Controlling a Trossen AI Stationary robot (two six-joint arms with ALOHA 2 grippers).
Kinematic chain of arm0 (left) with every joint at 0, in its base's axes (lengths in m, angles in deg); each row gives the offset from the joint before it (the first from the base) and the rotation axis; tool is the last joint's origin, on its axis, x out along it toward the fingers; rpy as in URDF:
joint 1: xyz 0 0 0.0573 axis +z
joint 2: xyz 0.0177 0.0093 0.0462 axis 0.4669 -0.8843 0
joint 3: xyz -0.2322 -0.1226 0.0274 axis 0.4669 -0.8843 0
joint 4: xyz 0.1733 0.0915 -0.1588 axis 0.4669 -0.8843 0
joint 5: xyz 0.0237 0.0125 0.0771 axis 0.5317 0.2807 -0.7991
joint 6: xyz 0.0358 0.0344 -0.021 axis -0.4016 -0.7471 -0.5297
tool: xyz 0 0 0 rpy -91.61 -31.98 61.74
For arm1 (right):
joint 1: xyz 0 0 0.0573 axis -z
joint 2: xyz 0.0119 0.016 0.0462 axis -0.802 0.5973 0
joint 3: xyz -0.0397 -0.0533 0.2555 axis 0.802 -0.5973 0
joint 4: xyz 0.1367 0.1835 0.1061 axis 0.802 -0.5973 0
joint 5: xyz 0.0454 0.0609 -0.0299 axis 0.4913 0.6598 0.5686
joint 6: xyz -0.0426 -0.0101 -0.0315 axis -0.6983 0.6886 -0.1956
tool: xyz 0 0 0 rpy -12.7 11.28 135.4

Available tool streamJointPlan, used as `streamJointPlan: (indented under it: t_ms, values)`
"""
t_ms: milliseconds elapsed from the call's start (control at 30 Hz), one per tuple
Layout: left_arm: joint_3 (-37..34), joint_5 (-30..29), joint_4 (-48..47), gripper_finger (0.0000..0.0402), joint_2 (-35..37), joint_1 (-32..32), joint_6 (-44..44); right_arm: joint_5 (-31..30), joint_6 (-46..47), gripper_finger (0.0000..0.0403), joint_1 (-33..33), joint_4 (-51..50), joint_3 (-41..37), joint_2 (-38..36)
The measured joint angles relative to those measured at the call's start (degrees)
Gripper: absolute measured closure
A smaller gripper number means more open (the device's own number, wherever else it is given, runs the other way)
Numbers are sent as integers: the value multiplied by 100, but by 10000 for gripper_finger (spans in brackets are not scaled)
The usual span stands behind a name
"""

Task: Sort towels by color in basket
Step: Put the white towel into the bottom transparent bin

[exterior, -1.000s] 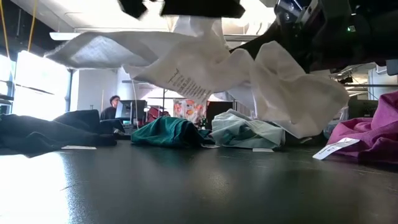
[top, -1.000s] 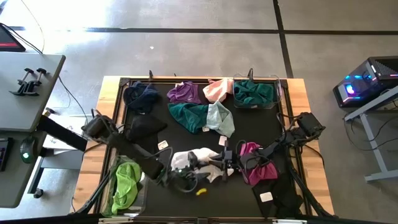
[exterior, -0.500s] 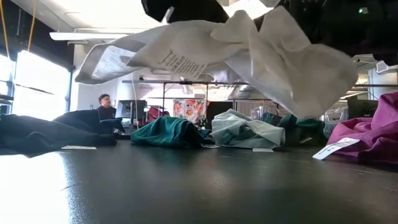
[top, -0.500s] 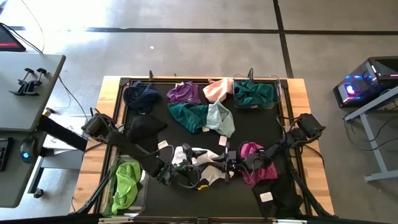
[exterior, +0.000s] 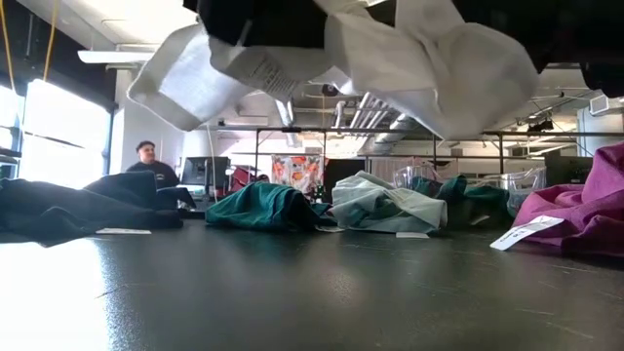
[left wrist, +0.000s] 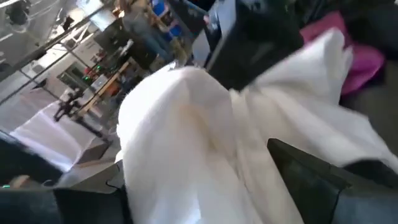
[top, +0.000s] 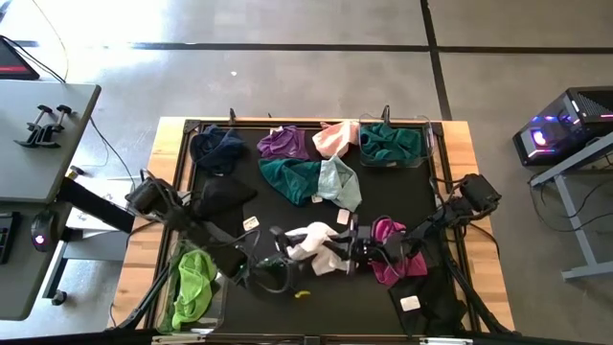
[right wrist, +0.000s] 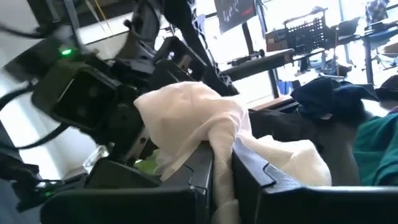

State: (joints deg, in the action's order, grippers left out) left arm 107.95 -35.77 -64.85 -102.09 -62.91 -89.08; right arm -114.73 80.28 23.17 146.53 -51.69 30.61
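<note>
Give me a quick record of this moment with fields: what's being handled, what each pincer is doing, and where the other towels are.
Handled item: crumpled white cloth towel, lifted off the black mat
Right pincer: shut on the white towel
Left pincer: open, beside the white towel
Near right arm: magenta towel on the mat
Mat centre: teal towel touching mint towel
Far edge: navy towel, purple towel, pink towel
Near left: lime towel in a basket

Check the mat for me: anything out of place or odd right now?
One small yellow object lies loose on the black mat, by the left gripper; it is no towel. The white towel hangs lifted off the mat, pinched in the right gripper, whose jaws are shut on it.
</note>
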Motion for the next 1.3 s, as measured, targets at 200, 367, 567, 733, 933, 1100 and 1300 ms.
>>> streamJointPlan:
  t_ms: [200, 367, 567, 733, 933, 1100, 1300]
  values:
    - [-237, 611, 1817, 133, -156, 169, -1045, 405, -117, 375, 26, -33, 186, 0]
    - [-231, 867, 2795, 133, -376, 199, -1942, 601, -276, 375, 20, -56, 311, 2]
    - [-231, 900, 2858, 133, -398, 154, -1960, 661, -261, 375, 25, -69, 319, 4]
    - [-230, 961, 2796, 143, -398, 227, -1713, 715, -360, 372, 39, -105, 319, 4]
    - [-229, 932, 2771, 203, -398, 129, -1751, 766, -288, 331, 39, -184, 323, 4]
    - [-222, 537, 2778, 268, -395, -118, -1851, 919, -256, 252, -30, -482, 216, -314]
    - [-222, -447, 2640, 337, -325, -568, -2436, 607, 7, 199, -298, -1560, -161, -1362]
